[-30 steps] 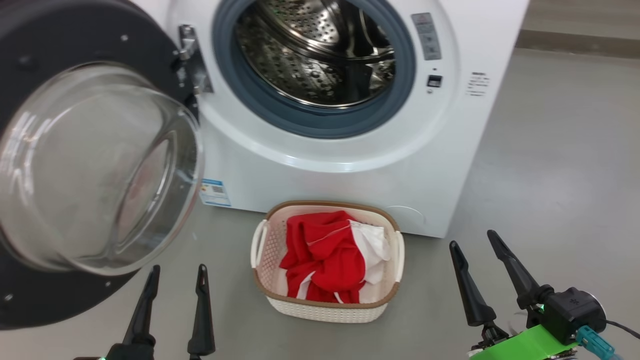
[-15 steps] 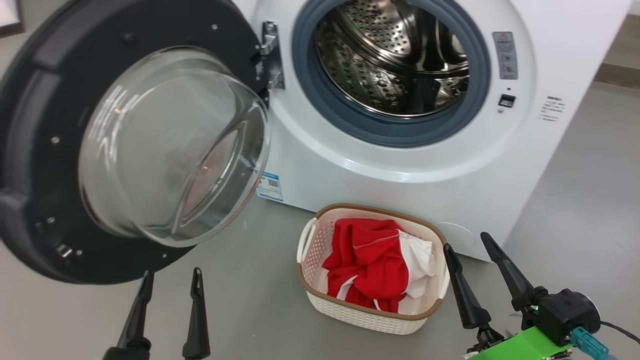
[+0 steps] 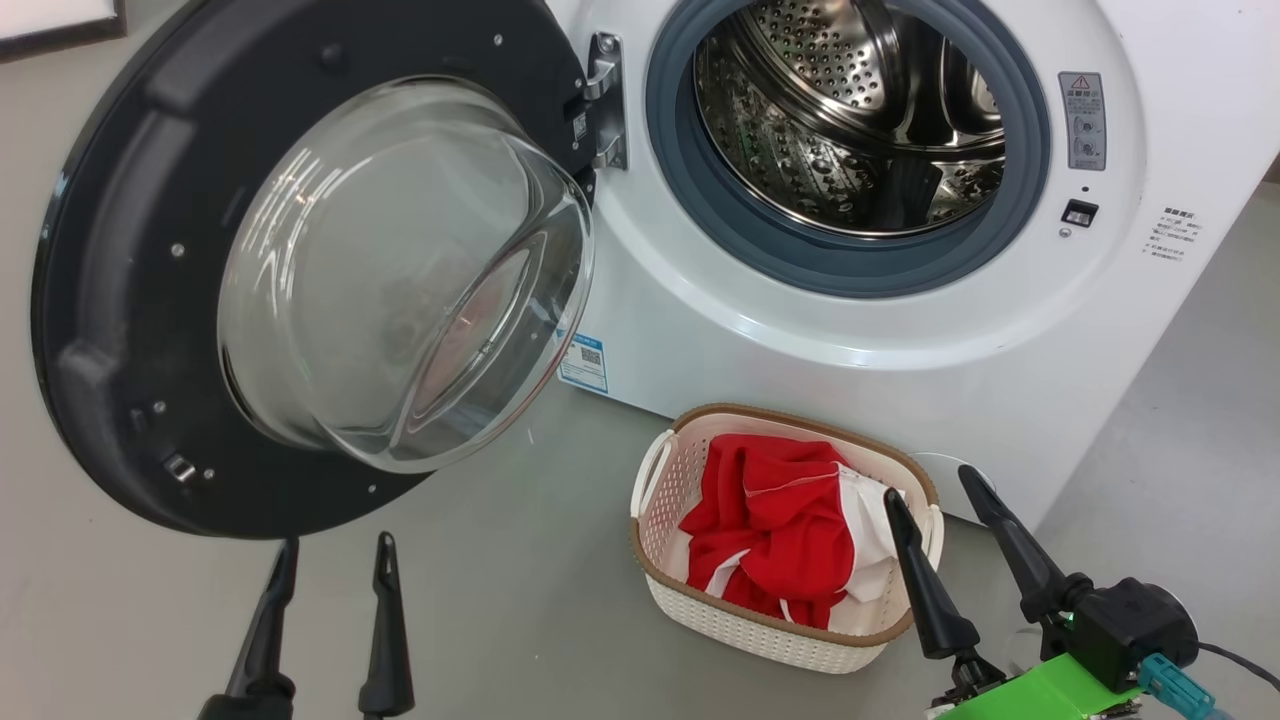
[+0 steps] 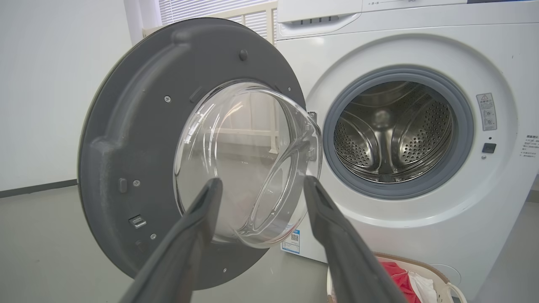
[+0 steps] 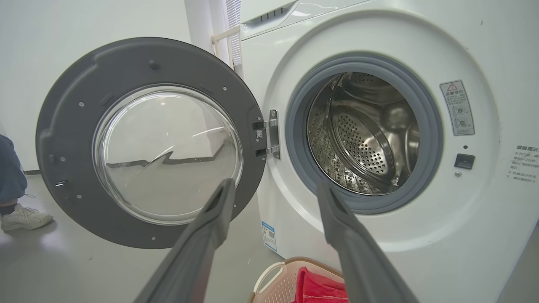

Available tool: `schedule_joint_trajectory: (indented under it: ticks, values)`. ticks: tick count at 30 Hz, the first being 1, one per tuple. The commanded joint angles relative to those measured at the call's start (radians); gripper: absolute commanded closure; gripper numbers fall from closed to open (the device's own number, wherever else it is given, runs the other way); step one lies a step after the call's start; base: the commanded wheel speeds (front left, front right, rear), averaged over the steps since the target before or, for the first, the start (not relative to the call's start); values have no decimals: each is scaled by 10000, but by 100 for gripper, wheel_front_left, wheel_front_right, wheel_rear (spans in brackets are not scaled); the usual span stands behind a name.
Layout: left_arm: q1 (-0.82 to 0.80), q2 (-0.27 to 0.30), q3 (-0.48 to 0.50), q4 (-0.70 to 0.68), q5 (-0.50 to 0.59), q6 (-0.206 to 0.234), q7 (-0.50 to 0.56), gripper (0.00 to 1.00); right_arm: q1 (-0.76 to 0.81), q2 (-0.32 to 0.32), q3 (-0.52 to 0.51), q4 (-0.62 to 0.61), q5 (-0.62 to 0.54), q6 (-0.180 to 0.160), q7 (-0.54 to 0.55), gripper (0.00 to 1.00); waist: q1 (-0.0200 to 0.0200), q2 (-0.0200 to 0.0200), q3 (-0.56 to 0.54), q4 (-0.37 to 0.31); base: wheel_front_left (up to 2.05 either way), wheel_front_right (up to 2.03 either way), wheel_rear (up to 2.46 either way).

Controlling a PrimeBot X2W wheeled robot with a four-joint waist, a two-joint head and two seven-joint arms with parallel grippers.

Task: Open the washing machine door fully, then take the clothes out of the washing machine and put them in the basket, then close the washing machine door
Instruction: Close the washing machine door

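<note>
Well, the left tool (image 3: 336, 543) and right tool (image 3: 929, 483) both gape empty; a shove on the slick glass of the washing machine door (image 3: 110, 300) could skid off, leaving it unlatched.

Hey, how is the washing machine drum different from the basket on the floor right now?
The drum is shiny steel; the basket is cream plastic with a brown rim. The drum looks empty, while the basket holds the red and white clothes. The drum opens frontward inside the washing machine; the basket opens upward on the floor. Both have perforated walls.
</note>
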State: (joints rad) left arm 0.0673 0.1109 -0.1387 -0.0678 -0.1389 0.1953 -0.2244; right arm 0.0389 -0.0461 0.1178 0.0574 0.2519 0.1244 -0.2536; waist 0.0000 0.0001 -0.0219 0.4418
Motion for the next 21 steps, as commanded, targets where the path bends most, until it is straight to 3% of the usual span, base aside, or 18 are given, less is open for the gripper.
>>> schedule_joint_trajectory:
  ticks: [1, 2, 4, 10, 21]
  values:
    - [-76, 95, 311, -341, 35, 113, -18, 0, -169, -41, 278, -270, -25, 63, 31, 0, 0, -1, 20, 1, 0, 0, 0]
    - [-71, 95, 310, -350, 25, 120, -21, 21, -174, -41, 287, -270, -26, 63, 41, 0, 0, -1, 26, -3, 0, 0, 0]
    - [-70, 89, 294, -373, -22, 105, -31, 100, -189, -41, 299, -275, -28, 63, 59, 0, 0, -1, 49, -13, 0, 0, 0]
    - [-154, 44, 517, -616, -231, 218, -157, 100, -204, -41, 281, -250, -17, 63, 73, 0, 0, -1, 55, -59, 0, 0, 0]
    - [-855, 347, 1918, -1007, -925, 209, -357, 100, -118, -41, 281, -206, 23, 63, 78, 0, 0, -1, -118, -267, 0, 0, 0]
